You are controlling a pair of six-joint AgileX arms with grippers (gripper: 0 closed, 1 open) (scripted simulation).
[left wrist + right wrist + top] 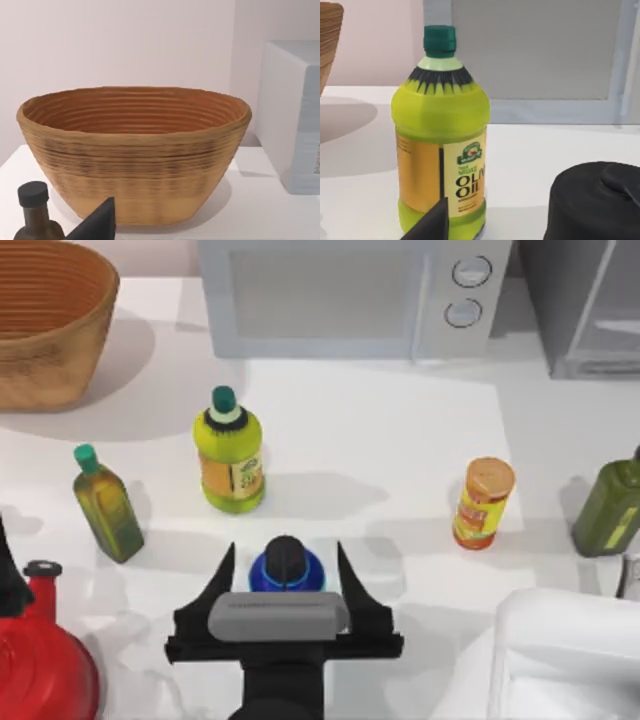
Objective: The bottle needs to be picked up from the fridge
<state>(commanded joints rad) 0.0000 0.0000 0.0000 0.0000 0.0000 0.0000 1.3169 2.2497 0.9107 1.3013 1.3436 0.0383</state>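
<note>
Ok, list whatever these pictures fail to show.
1. The bottle: top view, lower body hidden under the right gripper and its grey block; right wrist view's edge cuts its cap.
2. The fridge: cut by the top view's corner; inside unseen.
3. The left gripper: mostly cut by the left wrist view's lower edge.

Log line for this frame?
phase: pre-grasp | right gripper: open, straddling bottle | bottle: upright on table | left arm: parked left

The right end effector (287,558) straddles the blue bottle (287,568), fingers spread.
</note>
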